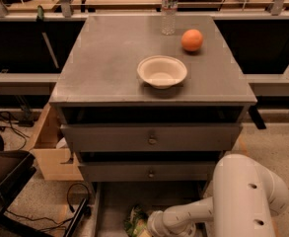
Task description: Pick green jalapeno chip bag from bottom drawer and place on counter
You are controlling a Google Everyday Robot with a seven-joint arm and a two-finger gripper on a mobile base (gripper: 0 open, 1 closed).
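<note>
The bottom drawer (pixel 115 197) stands pulled out at the foot of the grey cabinet, its flat grey floor showing. The green jalapeno chip bag (pixel 134 221) lies in it near the bottom edge of the camera view, partly cut off. My white arm reaches down from the lower right into the drawer. Its wrist ends right beside the bag, and the gripper (pixel 145 230) sits at the frame's bottom edge against the bag. The counter (pixel 109 58) is the grey cabinet top above.
On the counter stand a white bowl (pixel 162 71), an orange (pixel 192 40) and a clear water bottle (pixel 169 9). Two upper drawers with round knobs (pixel 152 140) are slightly open. A cardboard box (pixel 48 149) and cables lie on the floor at left. A wooden bench runs behind.
</note>
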